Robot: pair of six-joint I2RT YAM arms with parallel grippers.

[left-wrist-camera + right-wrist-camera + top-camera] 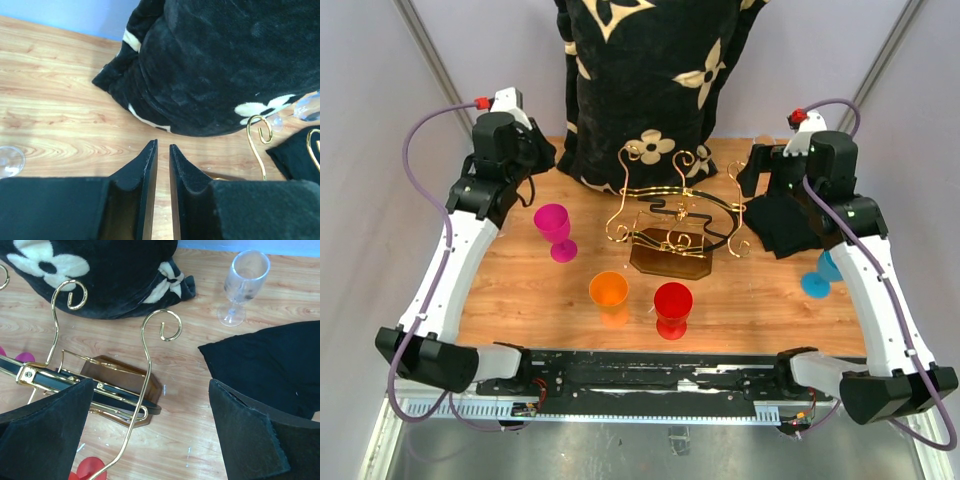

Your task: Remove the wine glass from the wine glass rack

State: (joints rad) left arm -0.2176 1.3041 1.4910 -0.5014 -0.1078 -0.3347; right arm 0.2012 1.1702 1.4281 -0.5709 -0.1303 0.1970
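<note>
Right wrist: wine glass (244,279) upright off rack (114,372); R jaws spread, L jaws near-shut.

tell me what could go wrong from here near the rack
The open right gripper hangs to the right of the wine glass rack, a gold scroll arm showing between its fingers; closing or pulling back could snag the wire and tip the rack.
The clear wine glass stands upright near the black cloth; a sideways sweep might knock it over.
The red glass and orange glass stand just in front of the rack and could topple if it slides.
</note>
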